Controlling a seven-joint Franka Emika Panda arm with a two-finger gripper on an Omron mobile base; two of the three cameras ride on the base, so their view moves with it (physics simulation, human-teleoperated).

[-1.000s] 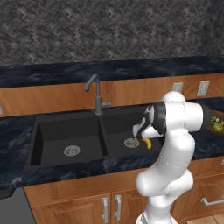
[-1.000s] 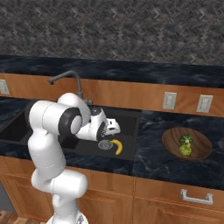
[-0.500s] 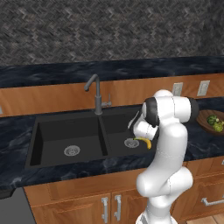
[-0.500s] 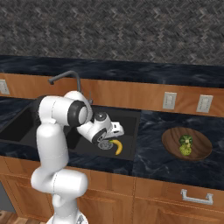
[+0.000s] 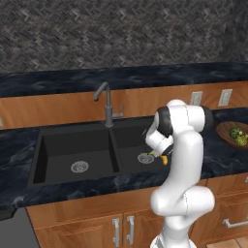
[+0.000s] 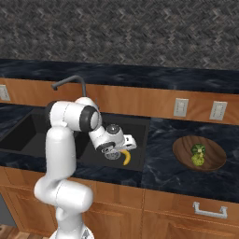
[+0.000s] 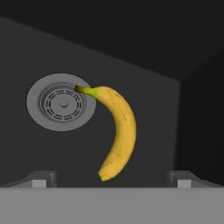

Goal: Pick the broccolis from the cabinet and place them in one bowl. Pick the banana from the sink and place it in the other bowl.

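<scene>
Gripper (image 7: 112,178) is spread wide over the banana (image 7: 117,133), which lies on the sink (image 5: 77,145) floor with its stem at 10 o'clock touching the drain (image 7: 61,102), probably lining up a grab.

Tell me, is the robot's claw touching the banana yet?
Apart. In the hand view the gripper is open, its two fingertips stand wide to either side of the banana, and bare sink floor shows between each tip and the fruit.

Bare sink (image 7: 153,109) floor surrounds banana (image 7: 117,131); drain (image 7: 61,103) touches stem.
</scene>
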